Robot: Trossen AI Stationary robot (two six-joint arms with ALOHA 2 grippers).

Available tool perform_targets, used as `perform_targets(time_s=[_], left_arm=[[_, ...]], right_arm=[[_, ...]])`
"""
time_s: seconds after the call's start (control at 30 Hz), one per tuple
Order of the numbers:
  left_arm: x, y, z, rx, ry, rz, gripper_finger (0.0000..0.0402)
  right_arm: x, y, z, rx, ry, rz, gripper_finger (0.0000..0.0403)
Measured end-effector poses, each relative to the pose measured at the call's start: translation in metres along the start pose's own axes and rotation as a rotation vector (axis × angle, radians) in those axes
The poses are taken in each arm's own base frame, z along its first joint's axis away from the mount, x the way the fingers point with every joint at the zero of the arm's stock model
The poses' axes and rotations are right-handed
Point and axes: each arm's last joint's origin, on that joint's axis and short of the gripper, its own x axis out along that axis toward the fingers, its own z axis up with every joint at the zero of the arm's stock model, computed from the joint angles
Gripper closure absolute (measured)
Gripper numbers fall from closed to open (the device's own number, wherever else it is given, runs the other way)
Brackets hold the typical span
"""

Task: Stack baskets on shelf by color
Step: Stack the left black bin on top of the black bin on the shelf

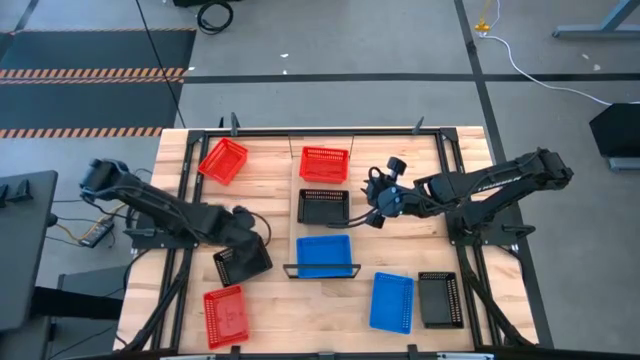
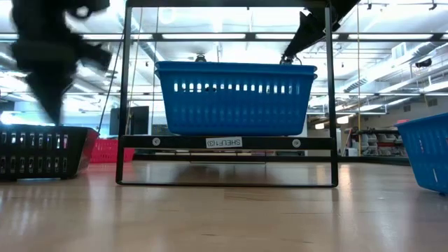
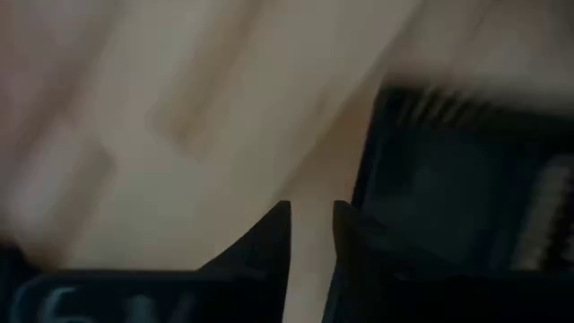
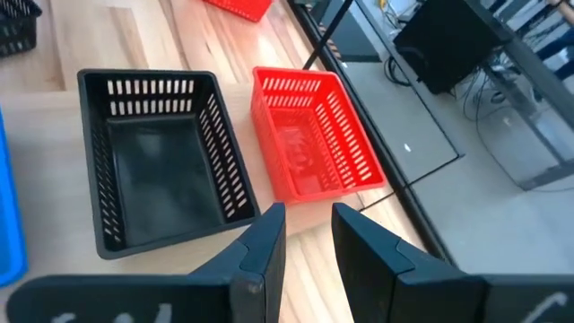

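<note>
A blue basket (image 2: 235,96) sits on the shelf (image 2: 224,142) at its black-framed near end. Behind it in the same row lie a black basket (image 4: 157,157) and a red basket (image 4: 309,135). My left gripper (image 3: 311,208) points down, open, over the far end of another black basket (image 1: 243,265) that rests on the table at the left. Bare wood shows between its fingers. My right gripper (image 4: 309,211) hovers open and empty, above and to the right of the row's black basket (image 1: 323,206). My left gripper has one finger (image 3: 350,242) right beside the rim (image 3: 386,117) of the black basket on the table; I cannot tell whether it touches. Nothing lies between the two fingers.
Loose on the table are a red basket (image 1: 222,160) at the far left, another red one (image 1: 226,316) at the near left, and a blue one (image 1: 391,301) and a black one (image 1: 440,299) at the near right. Black frame rails (image 1: 180,200) run along the table's sides.
</note>
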Motion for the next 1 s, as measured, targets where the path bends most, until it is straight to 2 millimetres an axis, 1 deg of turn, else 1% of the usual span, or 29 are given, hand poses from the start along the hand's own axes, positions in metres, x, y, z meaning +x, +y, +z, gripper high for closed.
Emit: perform_targets(time_s=[0.1, 0.2, 0.33, 0.43, 0.53, 0.6, 0.7, 0.77, 0.9, 1.0], left_arm=[[0.018, -0.007, -0.005, 0.001, 0.118, -0.001, 0.0269], [0.023, -0.011, -0.005, 0.008, 0.159, 0.013, 0.0229], [0.018, -0.011, 0.002, 0.005, 0.149, 0.011, 0.0185], [0.005, -0.009, 0.007, 0.022, 0.152, 0.033, 0.0164], [-0.012, -0.010, 0.016, 0.077, 0.126, 0.030, 0.0154], [-0.020, -0.016, 0.021, 0.130, 0.086, -0.019, 0.0153], [-0.026, -0.025, 0.020, 0.188, 0.061, -0.086, 0.0152], [-0.024, -0.029, 0.015, 0.222, 0.086, -0.106, 0.0152], [-0.009, -0.026, 0.001, 0.257, 0.143, -0.072, 0.0152], [0.002, -0.025, -0.006, 0.267, 0.143, -0.073, 0.0153]], right_arm=[[0.002, -0.002, 0.002, -0.020, -0.013, -0.005, 0.0302], [0.004, -0.004, 0.005, -0.034, -0.031, -0.012, 0.0302], [0.006, -0.007, 0.006, -0.035, -0.033, -0.023, 0.0302], [0.007, -0.009, 0.006, -0.030, -0.030, -0.029, 0.0302], [0.007, -0.009, 0.006, -0.029, -0.030, -0.029, 0.0302], [0.007, -0.009, 0.006, -0.026, -0.028, -0.028, 0.0302], [0.006, -0.008, 0.005, -0.015, -0.022, -0.023, 0.0302], [0.005, -0.007, 0.004, -0.012, -0.013, -0.018, 0.0302], [0.004, -0.005, 0.002, 0.009, -0.004, -0.007, 0.0302], [0.003, -0.003, 0.002, 0.017, -0.005, 0.008, 0.0302]])
